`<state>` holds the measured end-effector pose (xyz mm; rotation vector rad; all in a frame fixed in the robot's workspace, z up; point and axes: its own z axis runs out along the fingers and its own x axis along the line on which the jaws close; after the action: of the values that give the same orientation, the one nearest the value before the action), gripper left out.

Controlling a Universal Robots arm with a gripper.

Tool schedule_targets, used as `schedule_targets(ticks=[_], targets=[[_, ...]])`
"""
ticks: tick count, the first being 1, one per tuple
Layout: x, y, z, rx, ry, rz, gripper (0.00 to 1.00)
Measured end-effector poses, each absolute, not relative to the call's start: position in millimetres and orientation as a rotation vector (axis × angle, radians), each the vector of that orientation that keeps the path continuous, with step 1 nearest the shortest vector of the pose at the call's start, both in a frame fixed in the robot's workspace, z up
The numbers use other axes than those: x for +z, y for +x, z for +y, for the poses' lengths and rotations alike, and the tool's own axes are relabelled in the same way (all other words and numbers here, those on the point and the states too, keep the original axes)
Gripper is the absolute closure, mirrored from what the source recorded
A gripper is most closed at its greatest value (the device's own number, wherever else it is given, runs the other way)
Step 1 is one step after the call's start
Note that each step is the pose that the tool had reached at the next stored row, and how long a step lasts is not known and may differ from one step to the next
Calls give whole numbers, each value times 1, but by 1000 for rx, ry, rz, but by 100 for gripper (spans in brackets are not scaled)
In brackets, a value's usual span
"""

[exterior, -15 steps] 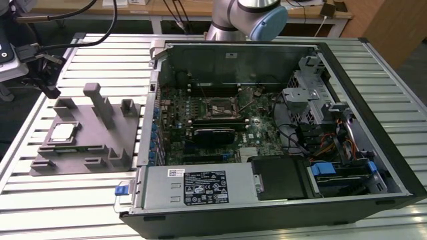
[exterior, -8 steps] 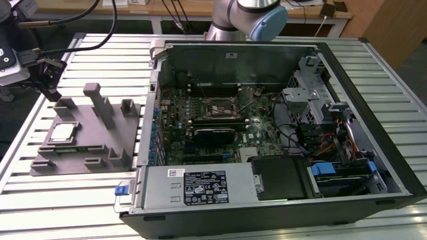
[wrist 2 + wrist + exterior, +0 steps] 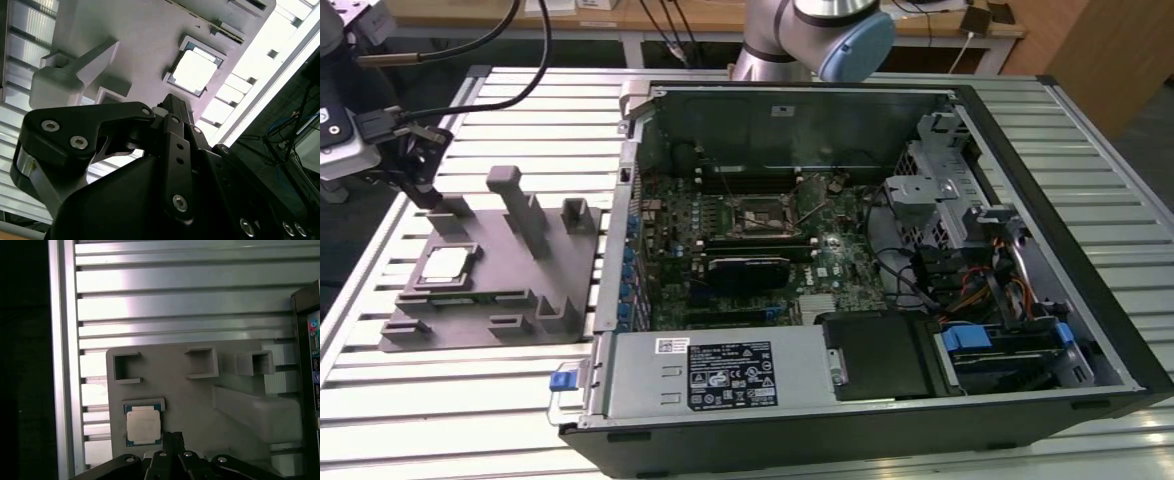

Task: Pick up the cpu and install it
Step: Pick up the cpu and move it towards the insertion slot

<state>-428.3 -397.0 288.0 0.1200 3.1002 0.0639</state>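
Gripper (image 3: 424, 197) is closed and empty, hovering over the grey holder (image 3: 500, 282); the cpu (image 3: 444, 265) lies flat in its recess, below and slightly aside of the fingertips, not touching.

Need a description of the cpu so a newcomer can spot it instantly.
On the slatted metal table, find the open computer case; the grey holder with upright posts lies on the exterior view's left of it. The cpu sits flat in a square pocket of that holder. It is the only silver-white square there; neighbouring pockets are empty grey.
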Motion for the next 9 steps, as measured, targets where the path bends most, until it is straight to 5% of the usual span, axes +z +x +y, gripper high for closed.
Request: schedule_targets(ticks=[9], targets=[[277,-435,-397,64,120,3100,89]])
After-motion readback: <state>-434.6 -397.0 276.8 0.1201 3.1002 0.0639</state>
